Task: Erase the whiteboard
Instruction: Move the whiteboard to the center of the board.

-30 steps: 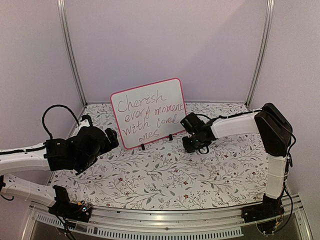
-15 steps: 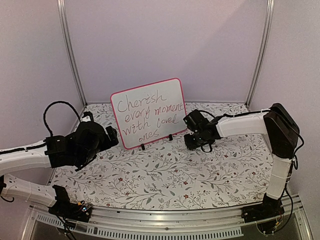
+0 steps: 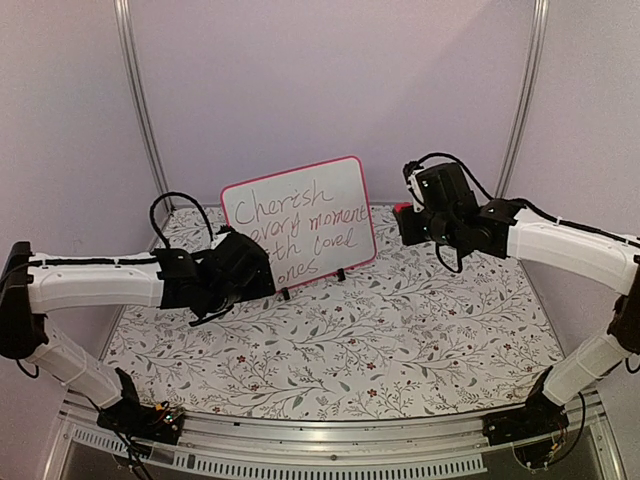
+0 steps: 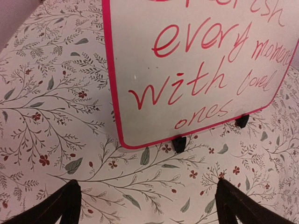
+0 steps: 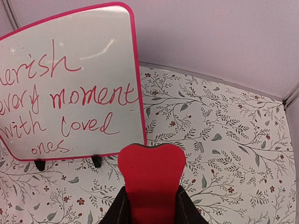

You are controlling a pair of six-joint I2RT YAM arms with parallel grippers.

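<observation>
The whiteboard stands upright on its small black feet at the centre of the top view, towards the back of the floral cloth. Its red writing is all still there. To its right, the right gripper has lifted off the cloth, where it sat a second ago. It now hangs level with the board's upper right edge, clamped on a red eraser. At the lower left, the left gripper has swung in close to the board's corner, jaws spread wide and holding nothing. The pick-up looks done and wiping should come next, with the left perhaps placed to steady the board.
</observation>
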